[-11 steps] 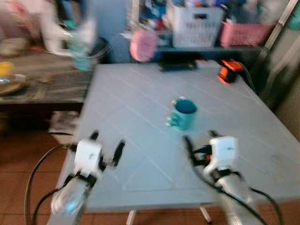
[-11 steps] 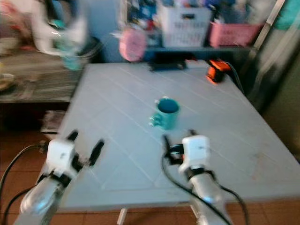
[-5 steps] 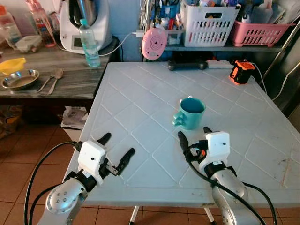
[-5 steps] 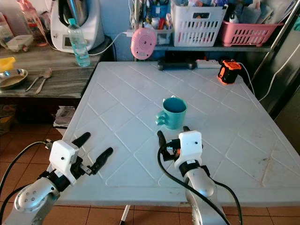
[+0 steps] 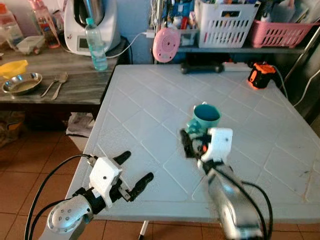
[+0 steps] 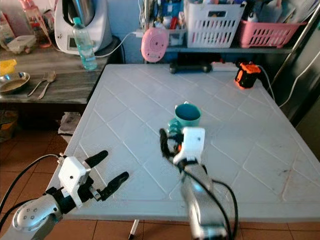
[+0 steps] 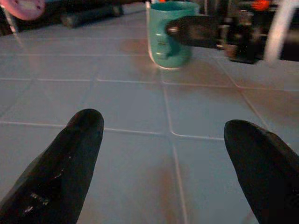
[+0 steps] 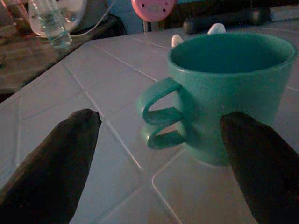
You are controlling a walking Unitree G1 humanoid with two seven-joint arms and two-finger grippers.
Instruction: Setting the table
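Note:
A teal mug (image 5: 205, 117) stands upright near the middle of the white tiled table (image 5: 140, 105), its double-loop handle turned toward me. My right gripper (image 5: 195, 141) is open just short of it on the near side. In the right wrist view the mug (image 8: 224, 88) is close, with its handle between the two spread black fingers (image 8: 56, 163). My left gripper (image 5: 134, 171) hovers open and holding nothing over the table's near left corner. In the left wrist view the mug (image 7: 170, 35) stands farther off, partly behind the right gripper's finger.
A side counter on the left holds a steel bowl (image 5: 22, 84), cutlery (image 5: 55, 85), a water bottle (image 5: 95, 44) and a white appliance. Behind the table are a pink round gadget (image 5: 167, 44) and white (image 5: 230, 22) and pink baskets. An orange-black device (image 5: 261, 75) sits at the far right.
The right gripper has moved forward and left, up to the mug's handle side. The left gripper has shifted slightly right and stays open. Earliest frames were blurred by camera motion.

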